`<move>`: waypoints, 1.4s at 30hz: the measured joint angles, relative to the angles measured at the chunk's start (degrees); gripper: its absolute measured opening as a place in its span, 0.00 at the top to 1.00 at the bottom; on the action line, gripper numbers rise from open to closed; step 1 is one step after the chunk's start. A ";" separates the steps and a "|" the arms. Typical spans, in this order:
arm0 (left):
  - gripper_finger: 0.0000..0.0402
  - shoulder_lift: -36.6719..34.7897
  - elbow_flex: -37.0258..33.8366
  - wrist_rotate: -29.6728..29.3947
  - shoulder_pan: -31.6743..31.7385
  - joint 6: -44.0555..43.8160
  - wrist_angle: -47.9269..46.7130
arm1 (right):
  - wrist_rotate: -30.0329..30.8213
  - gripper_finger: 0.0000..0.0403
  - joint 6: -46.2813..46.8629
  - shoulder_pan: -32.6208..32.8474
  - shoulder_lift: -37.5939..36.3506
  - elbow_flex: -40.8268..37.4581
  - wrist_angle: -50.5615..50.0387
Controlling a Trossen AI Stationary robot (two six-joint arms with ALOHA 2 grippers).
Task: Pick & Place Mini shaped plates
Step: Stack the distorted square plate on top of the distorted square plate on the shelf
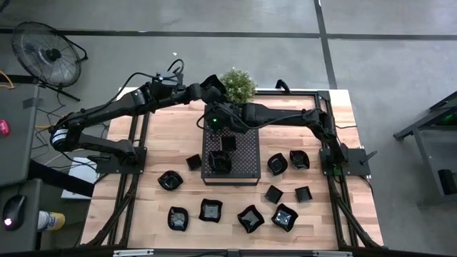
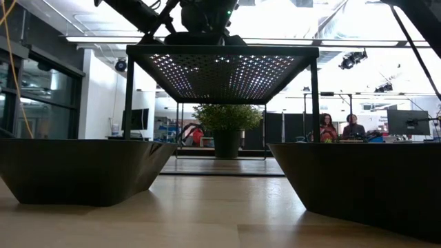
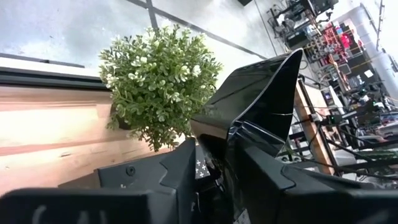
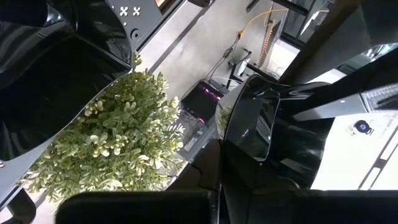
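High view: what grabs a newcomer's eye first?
Both arms meet over the table's far middle beside the potted plant, left gripper and right gripper each at a glossy black dish. Next, the perforated black tray at centre, with small black dishes scattered around it.

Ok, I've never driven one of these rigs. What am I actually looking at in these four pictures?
Two dark robot arms work at a wooden table. The top-down picture shows everything. The low one looks level across the tabletop, under the raised black perforated tray. The other two come from a camera on each wrist. Small glossy black dishes lie scattered on the wood, and two more sit on the tray. Both grippers meet beside the small green potted plant. The right gripper looks shut on the rim of a lifted dish. The left gripper is right beside it, but I cannot tell whether it has a grip.
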 joint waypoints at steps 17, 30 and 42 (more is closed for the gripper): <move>0.99 0.07 -0.01 -0.22 -0.04 -0.16 -0.08 | 1.22 0.99 1.08 0.05 0.00 0.00 -0.05; 1.00 0.09 -0.01 0.28 -0.09 -0.01 -0.13 | 2.21 0.68 8.45 0.20 0.04 0.00 0.26; 1.00 0.09 0.01 0.01 -0.04 1.06 0.40 | 4.34 0.49 8.83 3.55 0.04 0.13 2.21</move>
